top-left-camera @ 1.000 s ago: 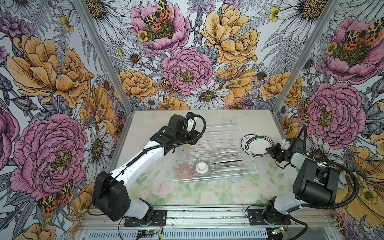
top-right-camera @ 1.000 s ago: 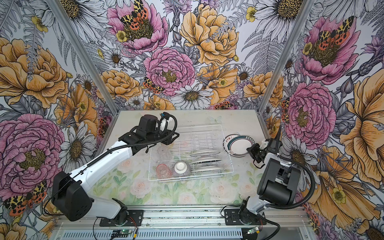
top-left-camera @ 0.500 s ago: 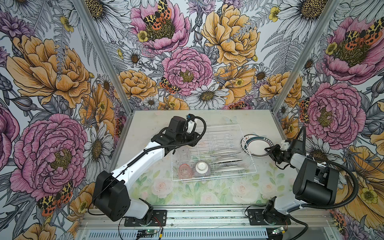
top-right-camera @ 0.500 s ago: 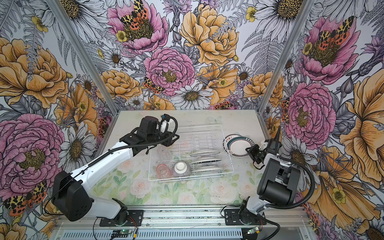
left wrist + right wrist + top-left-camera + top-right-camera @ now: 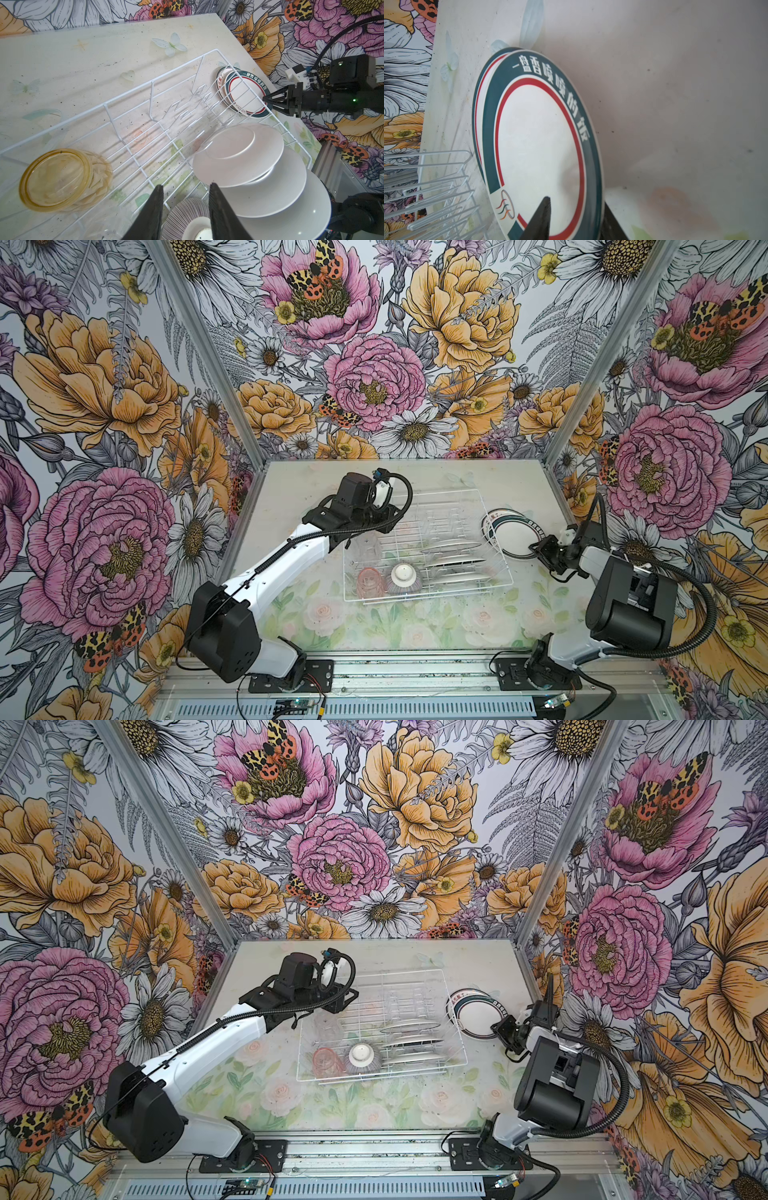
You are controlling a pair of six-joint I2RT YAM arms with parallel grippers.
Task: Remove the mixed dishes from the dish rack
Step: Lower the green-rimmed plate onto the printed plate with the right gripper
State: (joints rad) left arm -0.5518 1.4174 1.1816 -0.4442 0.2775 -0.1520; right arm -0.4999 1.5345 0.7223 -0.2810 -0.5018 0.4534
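The white wire dish rack (image 5: pixel 428 593) (image 5: pixel 382 1073) (image 5: pixel 153 81) holds three white plates (image 5: pixel 451 548) (image 5: pixel 239 153) on edge, an upturned striped bowl (image 5: pixel 403 578) (image 5: pixel 187 212), a pink tumbler (image 5: pixel 370 580), a clear tumbler (image 5: pixel 326 1023) and an amber tumbler (image 5: pixel 62 180). My left gripper (image 5: pixel 185 187) hangs open and empty above the bowl. Two rim-patterned plates (image 5: pixel 513 533) (image 5: pixel 539 145) lie stacked on the table right of the rack. My right gripper (image 5: pixel 536 549) (image 5: pixel 576 200) is open, its fingers loosely straddling the top plate's near rim.
The booth's side wall and metal post (image 5: pixel 557 472) stand close behind the plate stack. The table (image 5: pixel 316 497) runs bare behind and to the left of the rack, and its flower-printed front strip (image 5: pixel 415 626) lies between the rack and the arm bases.
My right gripper's jaws have spread apart around the plate's rim, letting go of it. The plate stays on the stack. The left arm has not moved.
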